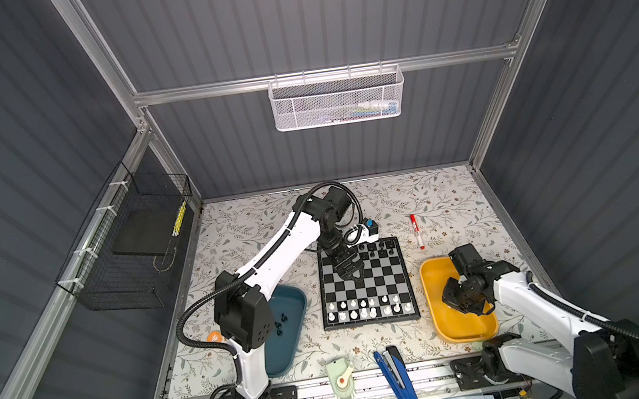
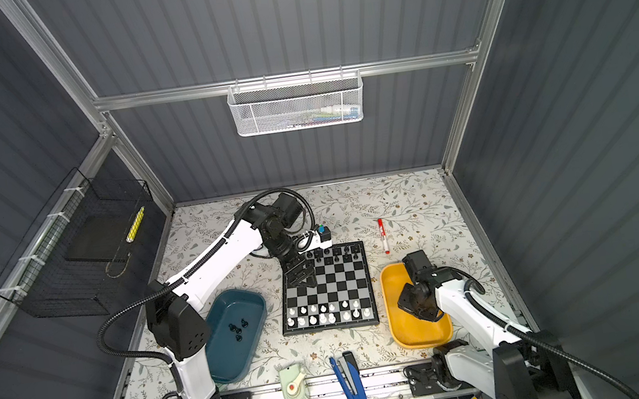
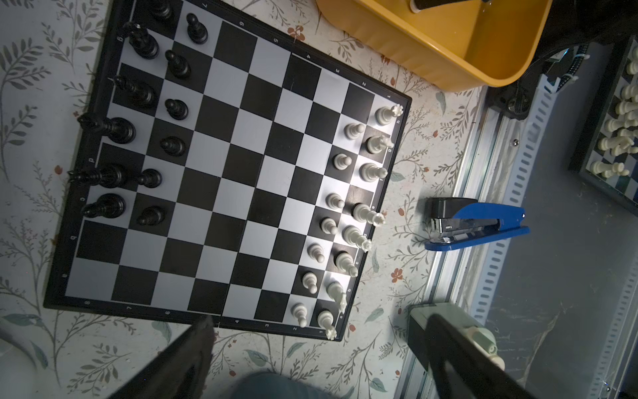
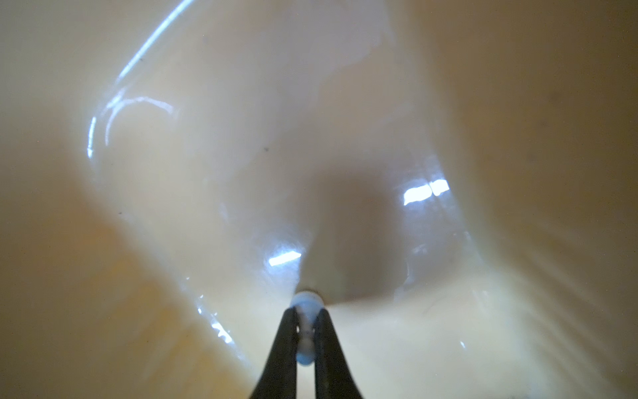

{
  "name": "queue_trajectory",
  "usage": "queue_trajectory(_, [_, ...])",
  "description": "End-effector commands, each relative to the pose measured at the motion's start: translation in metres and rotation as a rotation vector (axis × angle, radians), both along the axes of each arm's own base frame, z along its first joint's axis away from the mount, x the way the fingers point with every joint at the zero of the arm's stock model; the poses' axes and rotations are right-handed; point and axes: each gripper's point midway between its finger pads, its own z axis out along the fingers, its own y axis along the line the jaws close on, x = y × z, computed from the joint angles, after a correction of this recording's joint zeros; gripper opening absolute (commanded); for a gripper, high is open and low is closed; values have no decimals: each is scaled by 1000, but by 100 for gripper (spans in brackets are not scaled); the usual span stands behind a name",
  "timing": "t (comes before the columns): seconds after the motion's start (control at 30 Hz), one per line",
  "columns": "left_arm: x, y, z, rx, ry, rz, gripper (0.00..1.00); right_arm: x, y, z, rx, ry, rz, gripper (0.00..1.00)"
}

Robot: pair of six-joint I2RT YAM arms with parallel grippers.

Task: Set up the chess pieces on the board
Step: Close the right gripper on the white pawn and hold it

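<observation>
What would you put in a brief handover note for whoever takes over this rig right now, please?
Left gripper: open and empty, above the board's far end.
Right gripper: shut on a white piece inside the yellow tray.
Done: fifteen white pieces stand in two rows at the board's near end, twelve black pieces at the far end.
To do: set the held piece down, probably on the bare second-row square nearest the yellow tray; move the four black pieces from the teal tray to the four bare far-corner squares.
</observation>
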Motion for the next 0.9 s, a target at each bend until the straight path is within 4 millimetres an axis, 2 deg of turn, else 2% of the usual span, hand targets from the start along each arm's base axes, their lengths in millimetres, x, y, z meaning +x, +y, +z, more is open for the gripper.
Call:
queue_trajectory(0.0, [-2,-1,-5,21,15,-14,96,2,0,6,-2,8,18,7])
queue_trajectory(0.87, [-2,-1,-10,36,15,-16,96,10,6,19,-43,-1,77,7])
